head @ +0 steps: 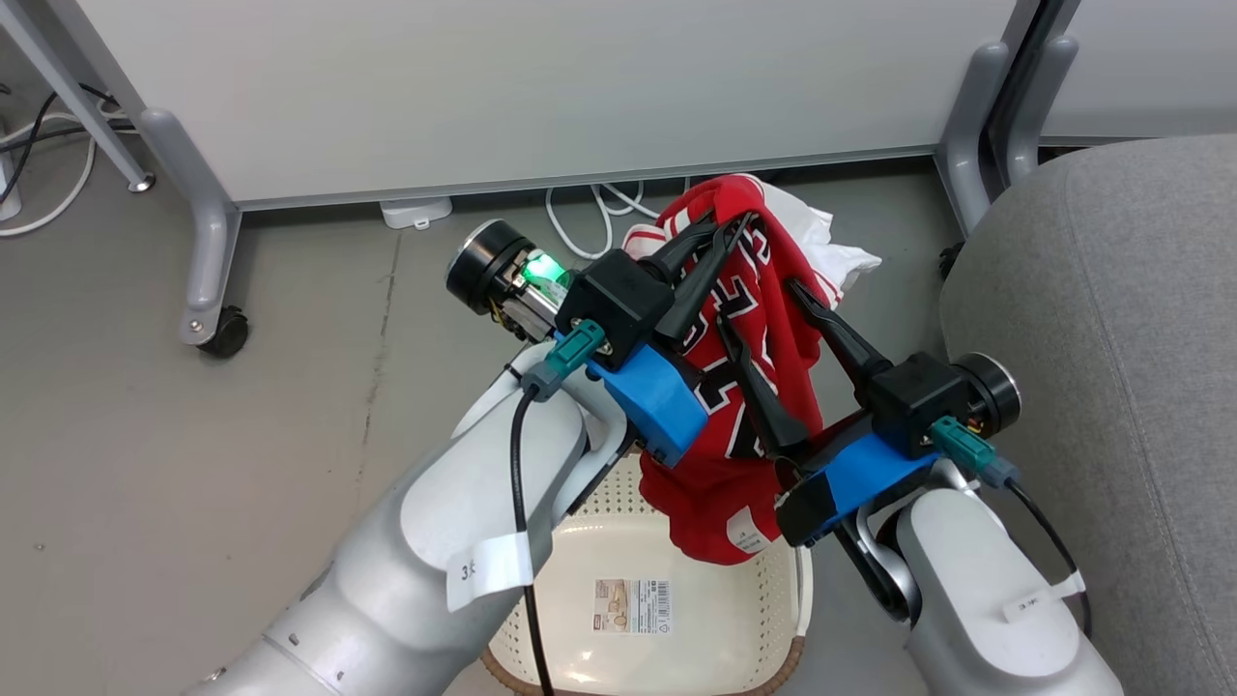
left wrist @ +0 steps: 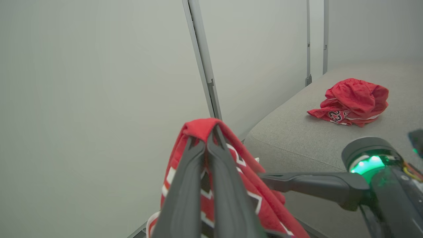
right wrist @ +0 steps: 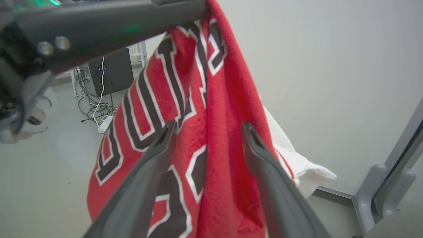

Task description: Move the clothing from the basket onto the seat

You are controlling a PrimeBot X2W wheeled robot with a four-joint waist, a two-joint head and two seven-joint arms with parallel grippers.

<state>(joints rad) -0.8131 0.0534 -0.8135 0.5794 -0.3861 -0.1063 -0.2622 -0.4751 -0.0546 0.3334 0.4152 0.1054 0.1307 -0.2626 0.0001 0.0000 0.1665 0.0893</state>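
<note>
**Head view:** The left gripper (head: pixel 734 230) has its jaws clamped shut on the top fold of the jersey (head: pixel 720 503). The jersey hangs above the basket (head: pixel 788 580), with the seat (head: pixel 1111 338) to the right.

Risk: one small pinch carries the whole garment. A swing toward the seat could drop it on the grey floor (head: pixel 242 464) or catch its hem on the basket rim.

**Left wrist view:** The shorts (left wrist: pixel 352 100) lie on the seat, with pale partition panels (left wrist: pixel 99 82) behind.

**Right wrist view:** The right gripper (right wrist: pixel 208 127) has its jaws spread wide around the hanging cloth and is clamping nothing, so a snag is possible. Cables (right wrist: pixel 96 109) trail across the floor.
</note>
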